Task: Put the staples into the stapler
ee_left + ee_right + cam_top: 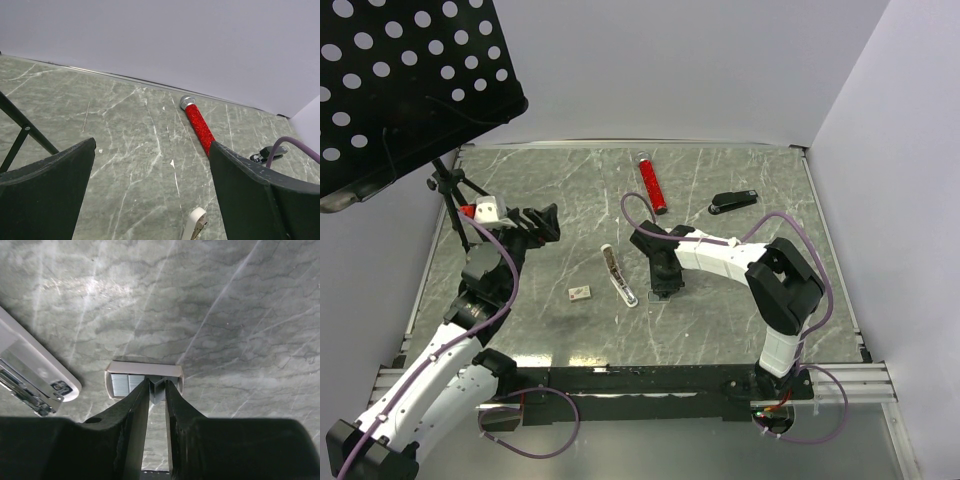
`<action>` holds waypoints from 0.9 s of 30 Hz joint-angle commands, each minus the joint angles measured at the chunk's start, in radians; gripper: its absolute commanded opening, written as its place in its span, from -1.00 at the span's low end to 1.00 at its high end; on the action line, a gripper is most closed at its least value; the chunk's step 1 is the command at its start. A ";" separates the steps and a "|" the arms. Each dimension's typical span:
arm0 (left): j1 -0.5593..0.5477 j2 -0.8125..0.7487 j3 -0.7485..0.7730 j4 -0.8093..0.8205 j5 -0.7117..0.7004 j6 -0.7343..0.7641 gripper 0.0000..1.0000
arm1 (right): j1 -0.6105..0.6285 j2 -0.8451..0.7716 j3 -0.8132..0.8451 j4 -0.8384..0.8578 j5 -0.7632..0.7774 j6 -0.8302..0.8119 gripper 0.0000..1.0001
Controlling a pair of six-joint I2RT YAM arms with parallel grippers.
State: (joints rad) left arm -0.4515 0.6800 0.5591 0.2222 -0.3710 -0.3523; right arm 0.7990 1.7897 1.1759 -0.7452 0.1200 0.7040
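My right gripper (157,384) (663,283) points down at mid-table, shut on a silver-grey strip of staples (158,392) pinched upright between its fingertips. Under the tips lies a small open beige box (144,369) with more staples (124,384) in it. The black stapler (733,202) lies closed at the back right, apart from both grippers; its end also shows in the left wrist view (268,153). My left gripper (542,222) (152,145) is open and empty above the left part of the table.
A white elongated device with a metal track inside (618,275) (30,375) (196,222) lies just left of my right gripper. A beige box piece (580,293), a red tube (652,185) (200,127) and a black perforated stand (400,80) with a tripod leg (25,127) are also here.
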 commanded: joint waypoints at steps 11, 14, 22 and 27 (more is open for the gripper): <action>-0.006 0.007 -0.011 0.054 0.021 0.018 0.99 | 0.005 -0.007 0.004 -0.023 0.003 -0.026 -0.49; -0.006 0.006 -0.013 0.054 0.023 0.018 0.99 | 0.005 -0.013 0.008 -0.020 -0.006 -0.031 -0.44; -0.006 0.004 -0.013 0.055 0.024 0.019 0.99 | 0.006 -0.044 0.027 -0.009 -0.033 -0.041 -0.34; -0.006 0.003 -0.014 0.057 0.026 0.019 0.99 | 0.005 -0.039 0.028 -0.029 -0.003 -0.034 -0.35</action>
State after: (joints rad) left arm -0.4534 0.6872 0.5446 0.2283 -0.3626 -0.3523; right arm 0.8001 1.7889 1.1728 -0.7559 0.0937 0.6643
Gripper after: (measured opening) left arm 0.995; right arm 0.328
